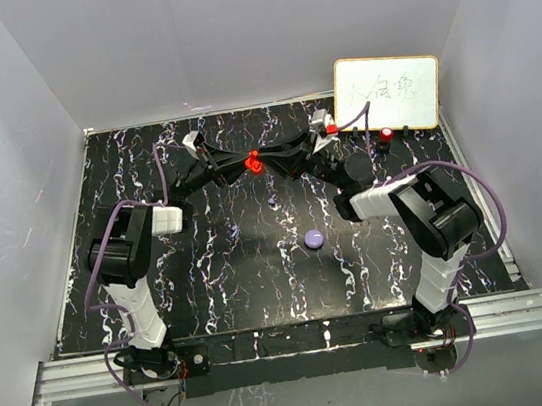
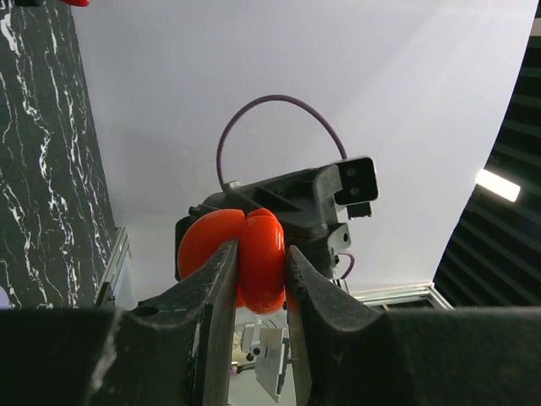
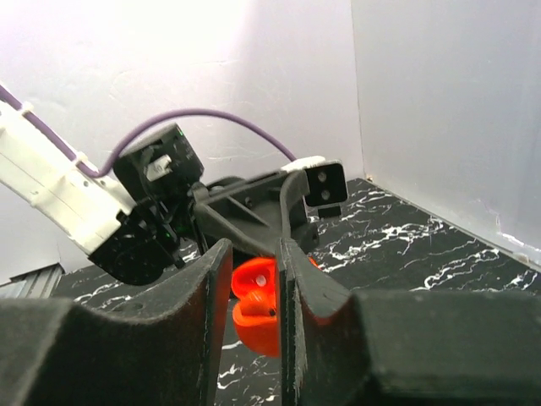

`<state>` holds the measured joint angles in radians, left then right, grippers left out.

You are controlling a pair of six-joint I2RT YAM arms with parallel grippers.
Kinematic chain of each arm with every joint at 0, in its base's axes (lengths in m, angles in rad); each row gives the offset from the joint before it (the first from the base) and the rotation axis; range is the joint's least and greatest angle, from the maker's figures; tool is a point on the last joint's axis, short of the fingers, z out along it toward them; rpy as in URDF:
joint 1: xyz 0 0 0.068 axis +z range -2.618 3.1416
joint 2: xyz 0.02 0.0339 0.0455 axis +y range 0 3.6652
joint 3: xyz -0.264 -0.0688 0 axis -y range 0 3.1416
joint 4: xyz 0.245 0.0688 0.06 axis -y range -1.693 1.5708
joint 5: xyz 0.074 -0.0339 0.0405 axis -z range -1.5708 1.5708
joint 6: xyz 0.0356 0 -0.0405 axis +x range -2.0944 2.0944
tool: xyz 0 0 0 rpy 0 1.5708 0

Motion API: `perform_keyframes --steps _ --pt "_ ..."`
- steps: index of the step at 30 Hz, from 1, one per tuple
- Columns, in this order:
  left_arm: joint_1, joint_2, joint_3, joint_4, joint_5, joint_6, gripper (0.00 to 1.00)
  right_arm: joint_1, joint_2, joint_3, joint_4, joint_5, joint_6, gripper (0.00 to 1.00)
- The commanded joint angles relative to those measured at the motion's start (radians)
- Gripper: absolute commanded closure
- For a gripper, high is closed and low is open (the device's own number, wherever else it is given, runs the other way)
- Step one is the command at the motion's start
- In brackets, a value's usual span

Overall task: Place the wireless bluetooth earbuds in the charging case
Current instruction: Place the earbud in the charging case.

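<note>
A round red charging case (image 1: 253, 162) hangs open like a clamshell above the back middle of the table, held by my left gripper. My left gripper (image 2: 260, 250) is shut on one half of the case (image 2: 258, 258). My right gripper (image 3: 254, 258) comes from the opposite side, and its narrowly parted jaws are opening just in front of the open case (image 3: 254, 313), whose inside shows a white dot. No red earbud shows in the case or in the jaws. A tiny pale purple piece (image 1: 271, 204), possibly an earbud, lies on the table.
A round purple puck (image 1: 313, 240) lies on the black marbled table (image 1: 210, 272) near the middle. A whiteboard (image 1: 387, 93) leans at the back right, with a small red piece (image 1: 385, 133) in front of it. White walls close in three sides.
</note>
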<state>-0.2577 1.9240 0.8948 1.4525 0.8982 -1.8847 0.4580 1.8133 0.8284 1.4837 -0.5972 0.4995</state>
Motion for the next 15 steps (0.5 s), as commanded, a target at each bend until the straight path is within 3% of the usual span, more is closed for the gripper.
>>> perform_keyframes --steps 1,5,15 --pt "-0.004 0.012 0.031 0.330 0.013 0.003 1.00 -0.009 -0.062 -0.004 0.267 0.028 -0.003 0.74" --pt "-0.004 0.017 0.026 0.332 0.022 0.013 1.00 -0.011 -0.066 -0.004 0.218 0.050 -0.011 0.73" --pt "-0.003 -0.007 0.018 0.313 0.068 0.079 1.00 -0.012 -0.233 -0.003 -0.202 0.127 -0.145 0.71"
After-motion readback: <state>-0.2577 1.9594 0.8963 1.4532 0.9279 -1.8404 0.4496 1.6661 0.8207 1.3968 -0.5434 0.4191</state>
